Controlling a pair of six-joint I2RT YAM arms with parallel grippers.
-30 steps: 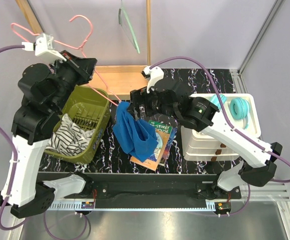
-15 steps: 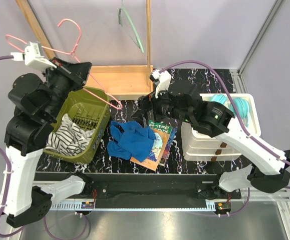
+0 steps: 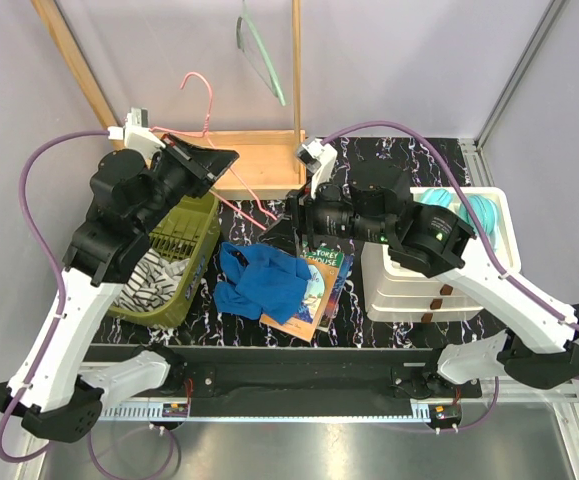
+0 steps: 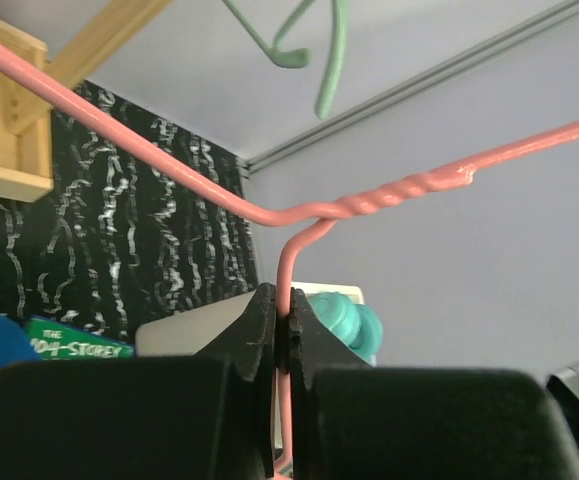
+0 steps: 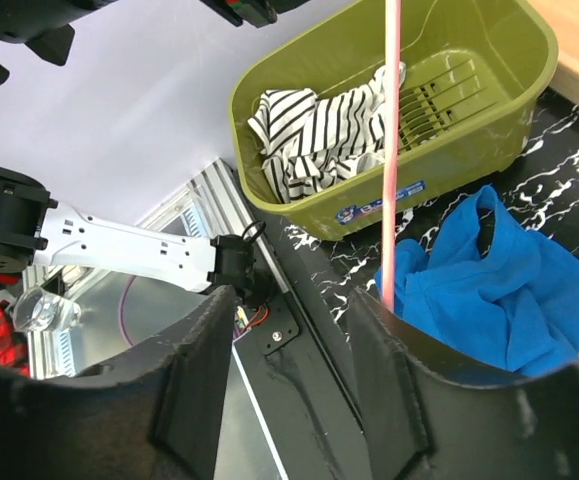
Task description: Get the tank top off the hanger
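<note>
Table: a black table [image 3: 439, 155] with white swirls is holding everything.
Left: a green basket [image 3: 201, 262] is sitting.
Middle: a blue tank top [image 3: 264, 280] is lying partly on a book [image 3: 321, 292].
Right: white drawers [image 3: 409, 290] are standing.
Back: a wooden box [image 3: 259, 160] is sitting.

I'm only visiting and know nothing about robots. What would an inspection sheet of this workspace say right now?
Surface: black marbled table, partly covered.
Job's things: blue tank top lies crumpled on the table, partly over a book, off the pink wire hanger, which is held up in the air.
Clutter: olive basket holding a striped cloth; white drawer unit with teal headphones on top.
Grippers: left gripper shut on the pink wire hanger; right gripper open, near the hanger's lower end.
Cables: purple cable loops from the left wrist, another from the right.
Surroundings: wooden frame behind, green hanger hanging above, lilac walls.
</note>
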